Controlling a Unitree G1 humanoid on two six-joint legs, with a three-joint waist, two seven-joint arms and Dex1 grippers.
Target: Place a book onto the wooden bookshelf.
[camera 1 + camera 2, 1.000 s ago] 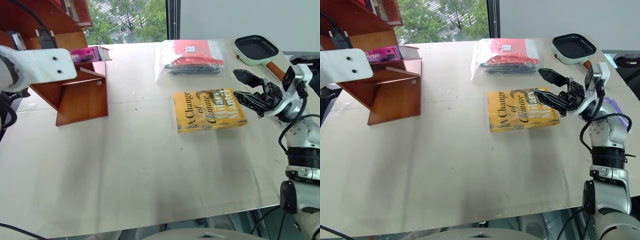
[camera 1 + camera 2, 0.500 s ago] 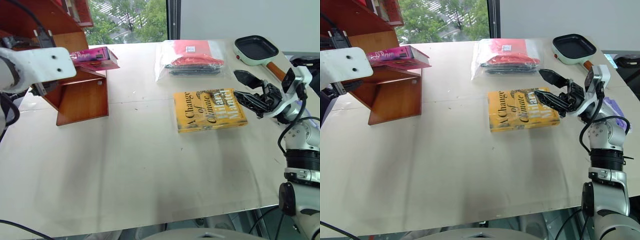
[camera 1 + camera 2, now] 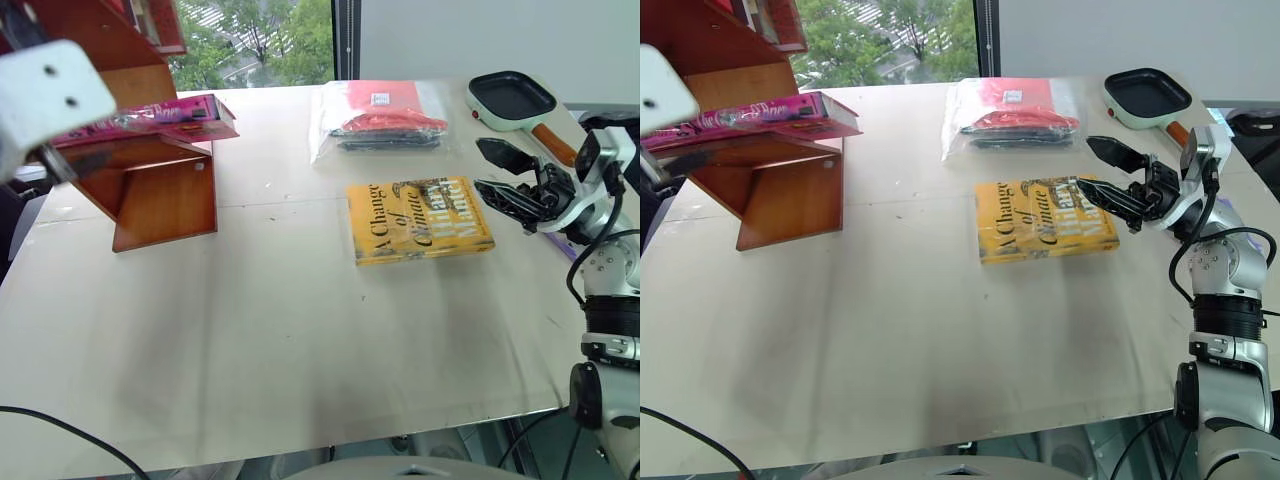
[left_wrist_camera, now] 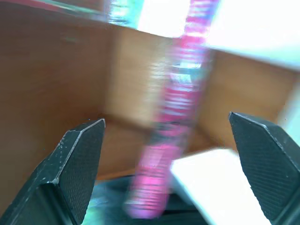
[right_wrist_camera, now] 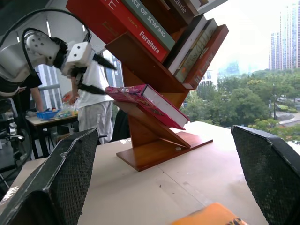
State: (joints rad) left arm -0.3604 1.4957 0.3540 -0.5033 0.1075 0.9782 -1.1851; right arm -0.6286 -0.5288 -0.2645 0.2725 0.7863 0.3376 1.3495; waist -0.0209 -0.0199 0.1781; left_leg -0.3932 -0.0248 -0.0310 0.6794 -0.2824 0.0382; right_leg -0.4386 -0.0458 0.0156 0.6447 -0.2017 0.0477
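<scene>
Both grippers gape empty. Back the left gripper (image 4: 166,154) straight off, clear of the magenta-pink paperback book (image 3: 760,113) lying on the reddish-brown wooden bookshelf (image 3: 790,190), without nudging its overhanging corner.

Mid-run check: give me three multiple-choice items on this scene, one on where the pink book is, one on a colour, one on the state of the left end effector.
1. Where is the pink book?
A. lying on a slanted board of the wooden bookshelf
B. flat on the table beside the pan
C. inside the clear bag

2. What colour is the cover of the book lying on the table?
A. green
B. yellow
C. white

3. How does the left end effector stand?
A. shut on the pink book
B. shut on nothing
C. open, with the pink book ahead between its spread fingers

Key: 1 A, the right wrist view shows it resting on the sloping board; 2 B, the head views show a yellow cover with dark title lettering; 3 C, the left wrist view shows both fingers wide apart, neither one touching the book.
</scene>
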